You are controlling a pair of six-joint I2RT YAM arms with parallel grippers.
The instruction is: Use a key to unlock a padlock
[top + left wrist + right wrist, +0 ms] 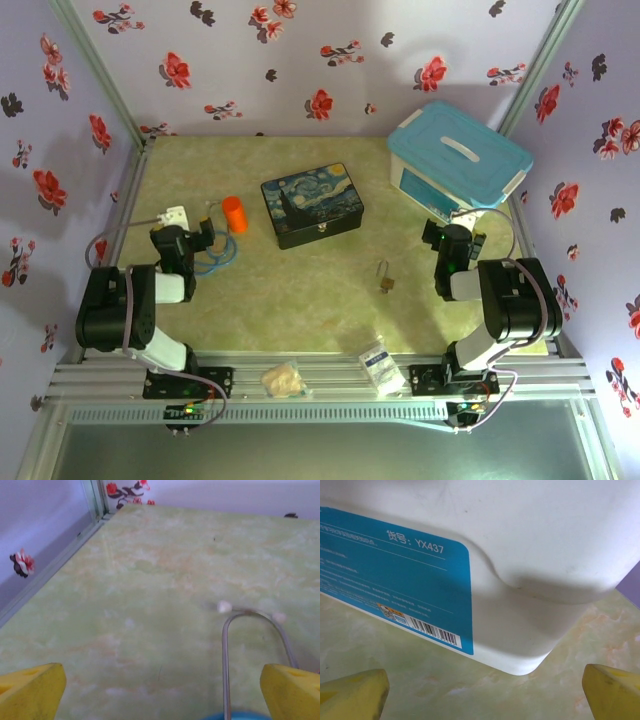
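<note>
The padlock [386, 283], a tiny brass body with a thin silver shackle pointing away from me, lies on the green table [300, 300] right of centre. I cannot make out the key. My left gripper [202, 239] is moving at the left side, far from the padlock. In the left wrist view its yellow fingertips [30, 692] stand wide apart over bare table, so the left gripper [160, 692] is open. My right gripper [447, 241] sits right of the padlock. It is open [485, 692] and empty, and faces the white bin's wall.
A painted box [312, 204] stands mid-table with an orange cylinder [233, 214] to its left. A white bin with a blue lid [458, 160] fills the back right. A blue cable [215, 260], a grey wire loop [252, 617] and a white plug [175, 215] lie near the left gripper. Two packets [378, 363] rest on the front rail.
</note>
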